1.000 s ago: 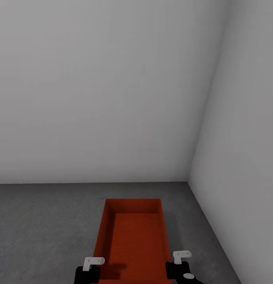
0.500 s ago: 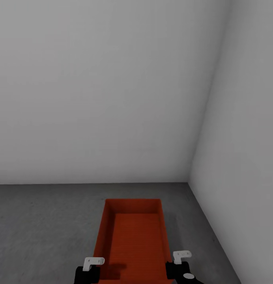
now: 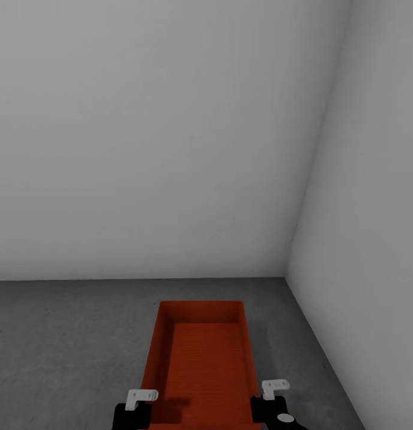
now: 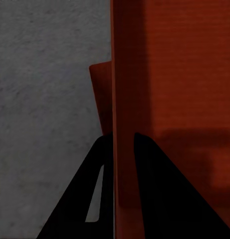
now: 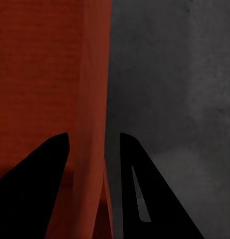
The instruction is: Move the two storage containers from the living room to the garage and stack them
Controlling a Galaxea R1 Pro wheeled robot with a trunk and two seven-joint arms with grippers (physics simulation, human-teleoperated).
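Observation:
A red-orange open-top storage container (image 3: 202,364) is held lengthwise above the dark grey concrete floor (image 3: 63,346) near the garage's corner, and it is empty. At its near end my left gripper (image 3: 139,411) straddles the left side wall and my right gripper (image 3: 267,407) the right side wall. In the left wrist view the left gripper (image 4: 123,145) is open a little around that thin wall (image 4: 122,74). A strip of the same red (image 4: 99,94) sticks out lower down beside that wall; what it belongs to is unclear. In the right wrist view the right gripper (image 5: 95,142) has its fingers spread wider than the wall (image 5: 95,99).
A plain white-grey wall (image 3: 141,149) rises just beyond the container's far end. A second wall (image 3: 367,239) closes the right side, meeting the first in a corner. Bare concrete stretches away to the left of the container.

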